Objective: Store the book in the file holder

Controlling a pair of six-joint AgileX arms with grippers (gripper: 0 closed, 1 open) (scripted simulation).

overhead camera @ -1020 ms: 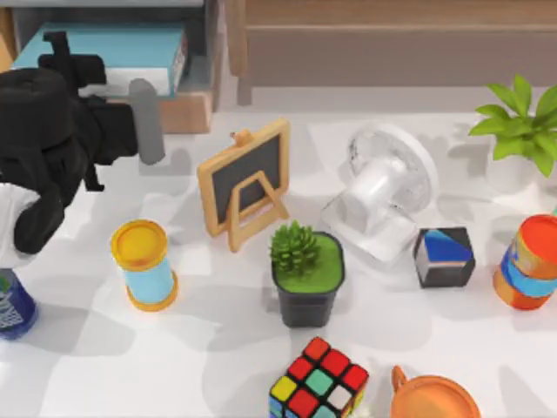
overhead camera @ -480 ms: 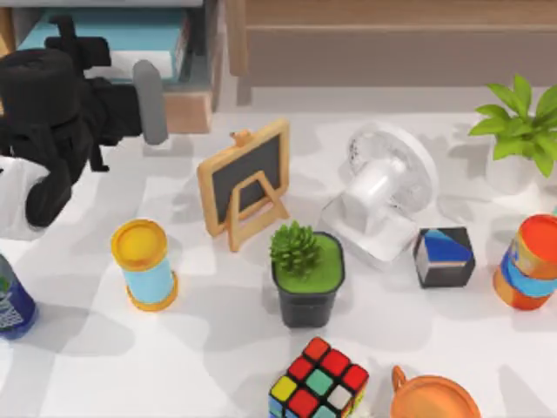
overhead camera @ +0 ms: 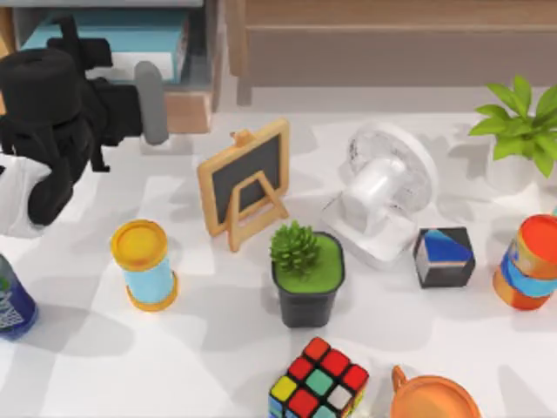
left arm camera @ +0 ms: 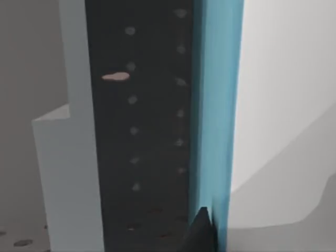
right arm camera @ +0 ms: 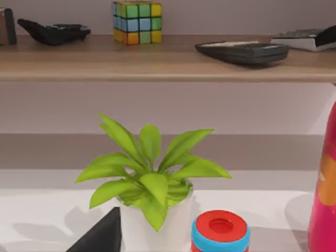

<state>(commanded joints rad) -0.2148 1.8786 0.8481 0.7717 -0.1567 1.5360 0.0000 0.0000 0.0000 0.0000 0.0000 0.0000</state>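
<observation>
The light-blue book [overhead camera: 130,39] lies inside the grey file holder [overhead camera: 211,48], which stands on a wooden base at the table's back left corner. My left gripper [overhead camera: 144,87] reaches into the holder's open face and is shut on the book, with its black wrist just left of the opening. In the left wrist view the book's blue cover [left arm camera: 218,105] runs close past the camera, and one dark fingertip [left arm camera: 202,231] rests against it. The holder's dark perforated wall [left arm camera: 142,131] sits right beside the cover.
A chalkboard easel [overhead camera: 246,178] stands just right of the holder. In front are a yellow-capped can [overhead camera: 144,264] and a blue bottle [overhead camera: 10,305]. A succulent pot [overhead camera: 306,274], a white fan [overhead camera: 379,196] and a Rubik's cube [overhead camera: 318,380] crowd the middle. A brown shelf [overhead camera: 392,43] spans the back.
My left arm and the book moved together toward the back, deeper into the file holder, then nearly stopped over the last half second.
</observation>
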